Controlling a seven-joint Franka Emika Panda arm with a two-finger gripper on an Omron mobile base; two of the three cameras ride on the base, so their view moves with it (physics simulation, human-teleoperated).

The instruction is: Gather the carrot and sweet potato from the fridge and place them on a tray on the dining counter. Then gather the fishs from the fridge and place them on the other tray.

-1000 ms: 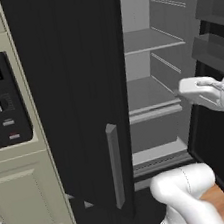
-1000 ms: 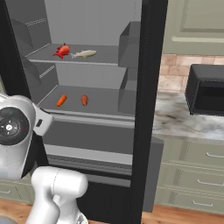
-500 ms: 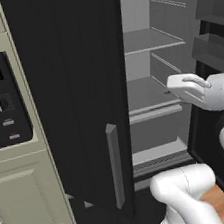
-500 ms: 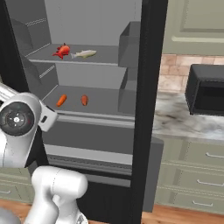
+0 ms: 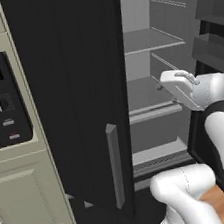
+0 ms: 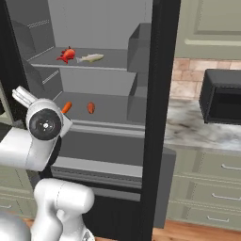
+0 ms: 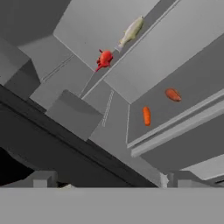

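Note:
The black fridge (image 5: 74, 114) stands open, its grey shelves showing. On the lower shelf lie the slim orange carrot (image 6: 66, 107) (image 7: 146, 116) and, beside it, the stubby reddish sweet potato (image 6: 90, 108) (image 7: 173, 94). The fishs rest on the shelf above: a red one (image 6: 66, 55) (image 7: 104, 59) and a pale slim one (image 6: 91, 58) (image 7: 132, 29). My gripper (image 5: 159, 83) (image 6: 21, 94) (image 7: 109, 181) hangs open and empty at the fridge's opening, level with the lower shelf and well short of the carrot. The dining counter is out of view.
The open right fridge door with dark bins (image 5: 210, 14) stands close beside my arm. A black built-in microwave in a beige cabinet flanks the fridge on the left. On the right, a black microwave (image 6: 221, 96) sits on a marble counter (image 6: 197, 134) over green cabinets.
My hand has swung left, from beside the open door toward the fridge's lower shelf. The jaws have stayed open, and the food on the shelves has not moved.

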